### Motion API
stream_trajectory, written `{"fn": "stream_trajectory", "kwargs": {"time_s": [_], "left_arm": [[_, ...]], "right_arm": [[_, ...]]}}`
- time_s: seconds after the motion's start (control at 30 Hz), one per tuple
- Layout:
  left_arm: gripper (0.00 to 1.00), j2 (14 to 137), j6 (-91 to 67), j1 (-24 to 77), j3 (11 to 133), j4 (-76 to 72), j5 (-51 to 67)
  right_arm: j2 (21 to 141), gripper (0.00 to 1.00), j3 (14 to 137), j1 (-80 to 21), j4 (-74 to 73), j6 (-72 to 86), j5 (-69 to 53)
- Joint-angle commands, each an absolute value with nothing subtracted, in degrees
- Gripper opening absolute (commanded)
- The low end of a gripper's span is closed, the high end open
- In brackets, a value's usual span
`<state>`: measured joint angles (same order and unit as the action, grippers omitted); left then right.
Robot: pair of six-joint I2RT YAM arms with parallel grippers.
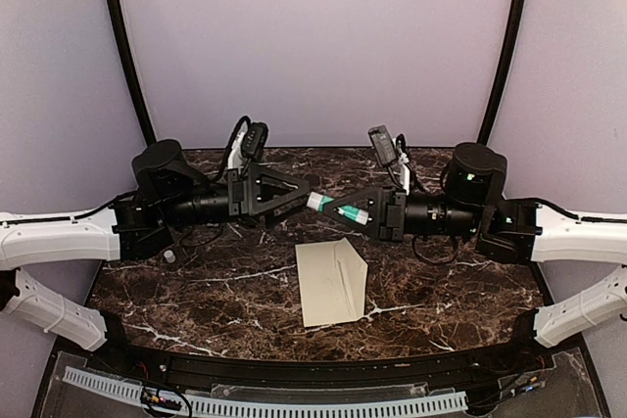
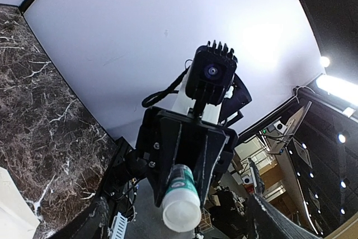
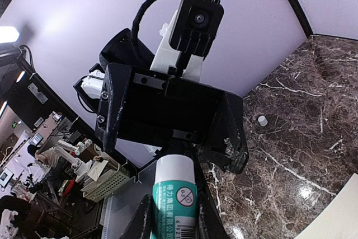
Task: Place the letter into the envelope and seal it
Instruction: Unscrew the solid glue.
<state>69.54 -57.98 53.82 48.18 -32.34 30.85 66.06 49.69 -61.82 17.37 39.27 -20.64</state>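
While the right gripper (image 1: 364, 214) clamps firmly round the body of the green-and-white glue stick (image 1: 328, 206), holding it level above the marble table (image 1: 196, 301), the left gripper (image 1: 300, 195) faces it with jaws spread wide and nothing in them, the tube's white tip just at its fingers. Down below, the envelope (image 1: 328, 286) lies flat near the table's middle, triangular flap along its right side, and whether the letter is inside I cannot tell. A small white cap (image 1: 168, 255) sits alone beside the left arm.

Cream envelope (image 1: 331, 283), white-veined brown table (image 1: 196, 291)
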Motion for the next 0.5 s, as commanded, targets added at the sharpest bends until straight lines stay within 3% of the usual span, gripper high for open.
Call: {"fn": "stream_trajectory", "kwargs": {"time_s": [0.0, 0.17, 0.3, 0.47], "left_arm": [[0.83, 70.9, -60.1, 54.5, 50.7, -38.6, 32.9], [0.75, 72.1, -59.8, 55.2, 52.1, -35.8, 33.2], [0.50, 72.6, -60.1, 55.6, 52.3, -34.9, 33.4], [0.42, 73.3, -60.2, 56.5, 52.8, -34.6, 33.8]], "right_arm": [[66.2, 0.00, 51.4, -62.1, 20.0, 38.8, -21.8], [66.3, 0.00, 51.2, -62.1, 20.2, 38.9, -21.8], [66.6, 0.00, 51.5, -62.1, 20.1, 38.9, -21.8], [66.6, 0.00, 51.5, -62.1, 20.0, 38.8, -20.9]]}}
